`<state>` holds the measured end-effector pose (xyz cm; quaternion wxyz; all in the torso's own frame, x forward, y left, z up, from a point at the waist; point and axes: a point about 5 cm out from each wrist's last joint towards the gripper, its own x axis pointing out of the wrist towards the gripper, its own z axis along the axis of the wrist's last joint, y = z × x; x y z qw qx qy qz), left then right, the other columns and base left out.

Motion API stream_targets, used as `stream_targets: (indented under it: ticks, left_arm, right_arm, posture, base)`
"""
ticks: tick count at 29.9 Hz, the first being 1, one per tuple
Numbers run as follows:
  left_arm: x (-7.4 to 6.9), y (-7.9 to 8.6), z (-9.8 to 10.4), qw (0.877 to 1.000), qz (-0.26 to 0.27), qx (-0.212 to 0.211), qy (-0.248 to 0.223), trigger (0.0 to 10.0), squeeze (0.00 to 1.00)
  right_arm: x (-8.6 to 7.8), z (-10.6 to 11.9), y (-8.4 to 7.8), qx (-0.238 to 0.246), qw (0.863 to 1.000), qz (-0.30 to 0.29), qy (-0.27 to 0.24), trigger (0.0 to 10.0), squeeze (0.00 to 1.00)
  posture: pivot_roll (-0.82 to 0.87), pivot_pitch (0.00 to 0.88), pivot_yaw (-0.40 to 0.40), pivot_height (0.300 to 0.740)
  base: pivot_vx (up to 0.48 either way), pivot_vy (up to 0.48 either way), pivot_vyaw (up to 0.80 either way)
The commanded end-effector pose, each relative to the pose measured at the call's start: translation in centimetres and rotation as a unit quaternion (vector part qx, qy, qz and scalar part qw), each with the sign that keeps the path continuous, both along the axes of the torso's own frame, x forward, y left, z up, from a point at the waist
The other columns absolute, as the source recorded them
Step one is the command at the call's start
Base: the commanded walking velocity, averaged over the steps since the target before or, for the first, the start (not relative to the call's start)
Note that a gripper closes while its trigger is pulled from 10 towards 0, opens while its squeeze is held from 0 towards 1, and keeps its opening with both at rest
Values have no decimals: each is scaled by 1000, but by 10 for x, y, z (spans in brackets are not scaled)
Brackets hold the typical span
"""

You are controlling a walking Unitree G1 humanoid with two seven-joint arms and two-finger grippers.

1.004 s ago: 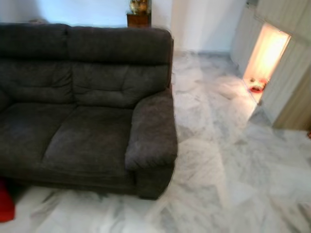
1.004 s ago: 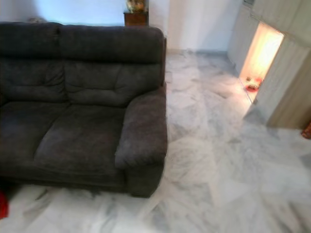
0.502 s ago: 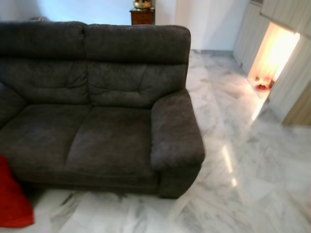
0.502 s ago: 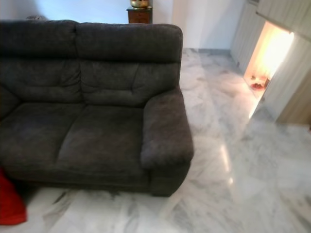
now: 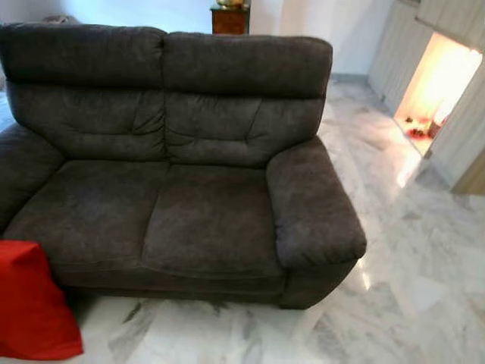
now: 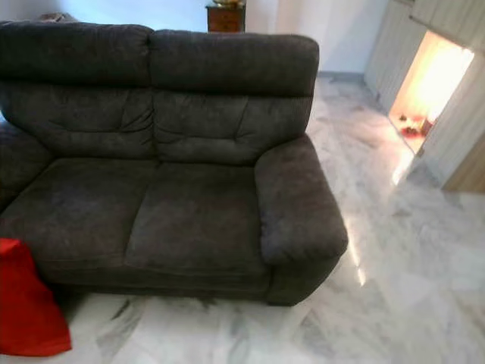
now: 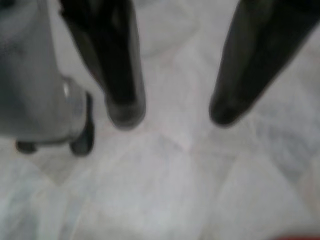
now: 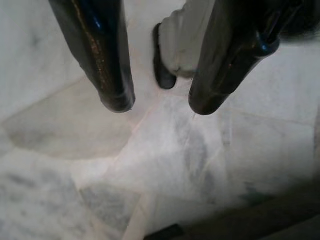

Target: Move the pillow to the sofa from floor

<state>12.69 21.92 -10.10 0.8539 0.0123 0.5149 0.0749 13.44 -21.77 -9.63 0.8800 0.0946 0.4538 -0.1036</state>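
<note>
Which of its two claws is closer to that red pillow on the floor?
Probably the left. The red pillow lies at the robot's left; a red sliver edges the left gripper view. The right gripper hangs over bare marble floor.

A plain bright red fabric pillow (image 5: 32,303) sat beside the dark charcoal-grey plush two-seat sofa (image 5: 189,167), on a white marble floor (image 5: 424,250) veined with grey.

The red pillow (image 5: 32,303) is cut off by the picture's left edge, so its full shape cannot be told. The sofa (image 5: 189,167) loses its left arm at the edge. The left wrist view is blurred; small red things (image 5: 418,130) in the lit doorway are too small to identify.
</note>
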Motion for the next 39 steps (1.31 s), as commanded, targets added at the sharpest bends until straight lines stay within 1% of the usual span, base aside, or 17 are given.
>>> stream_targets:
  ticks: [1,7,11,16,21,24,30,32,33,39]
  left_arm:
    - [-9,14,1,1000,-1,14,10,10000,0]
    - [-10,18,1,1000,-4,17,10,10000,0]
    - [-7,21,3,1000,-5,18,6,10000,0]
    - [-5,25,5,1000,-6,19,1,10000,0]
    - [-6,33,7,1000,-3,20,-6,10000,0]
    - [-5,34,8,1000,-3,20,-8,10000,0]
    - [-1,25,6,1000,-6,18,-12,10000,0]
    - [-1,25,6,1000,-6,17,-12,10000,0]
    - [1,22,6,1000,-7,16,-14,10000,0]
    - [2,19,6,1000,-7,14,-15,10000,0]
  right_arm:
    - [-2,-1,4,4,1000,0,4,10000,0]
    - [-3,-2,5,7,1000,2,6,10000,0]
    - [-3,-2,5,9,1000,3,6,10000,0]
    - [-3,-2,5,9,1000,2,5,10000,0]
    - [-3,-2,4,9,1000,1,3,10000,0]
    - [-3,-2,4,9,1000,1,3,10000,0]
    - [-3,-2,5,10,1000,4,4,10000,0]
    - [-3,-2,5,10,1000,4,5,10000,0]
    - [-3,-2,5,10,1000,5,5,10000,0]
    - [-3,-2,5,11,1000,5,5,10000,0]
  posture:
    - [-58,26,20,740]
    - [-59,15,28,740]
    - [-59,9,31,740]
    - [-59,10,31,740]
    - [-55,26,27,740]
    - [-54,30,27,740]
    - [-52,42,30,740]
    - [-52,42,30,740]
    - [-52,42,30,740]
    - [-51,47,30,740]
  base:
    - [0,480,0]
    - [0,480,0]
    - [0,480,0]
    - [0,480,0]
    - [0,480,0]
    - [0,480,0]
    - [0,480,0]
    - [0,480,0]
    - [0,480,0]
    - [0,480,0]
